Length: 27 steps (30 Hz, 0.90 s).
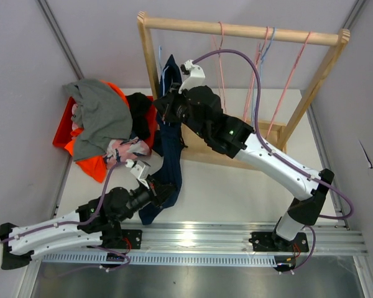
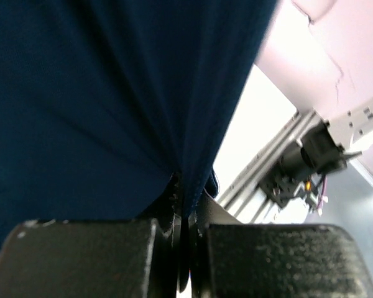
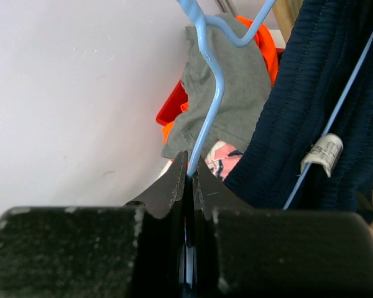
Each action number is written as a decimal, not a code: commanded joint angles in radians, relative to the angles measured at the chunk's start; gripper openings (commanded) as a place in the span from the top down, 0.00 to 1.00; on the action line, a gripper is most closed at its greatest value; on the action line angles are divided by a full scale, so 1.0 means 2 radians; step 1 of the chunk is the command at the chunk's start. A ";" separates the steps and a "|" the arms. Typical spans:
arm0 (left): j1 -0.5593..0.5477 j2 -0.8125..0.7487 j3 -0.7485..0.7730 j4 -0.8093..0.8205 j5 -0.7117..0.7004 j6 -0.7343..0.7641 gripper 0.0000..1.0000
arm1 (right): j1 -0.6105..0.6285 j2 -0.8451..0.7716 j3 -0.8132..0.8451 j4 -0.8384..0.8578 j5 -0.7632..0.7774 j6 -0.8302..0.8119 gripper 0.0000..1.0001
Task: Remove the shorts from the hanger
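Left wrist: L end effector (image 2: 181,202) pinches navy shorts (image 2: 99,105); right wrist: R end effector (image 3: 189,169) clamps blue hanger (image 3: 209,118).

Seen from overhead, the left arm (image 1: 56,228) lies low across the bottom left of the frame. Its gripper (image 1: 163,188) sits near centre, jaws pressed together on the navy shorts (image 1: 170,152). The right arm (image 1: 273,162) rises from the lower right and reaches diagonally toward upper centre, its gripper (image 1: 166,110) pinched tight on a blue hanger wire (image 3: 207,118).
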 commanded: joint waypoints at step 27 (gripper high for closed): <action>-0.042 -0.004 -0.153 0.046 -0.122 -0.092 1.00 | -0.101 0.002 0.222 -0.037 -0.051 -0.037 1.00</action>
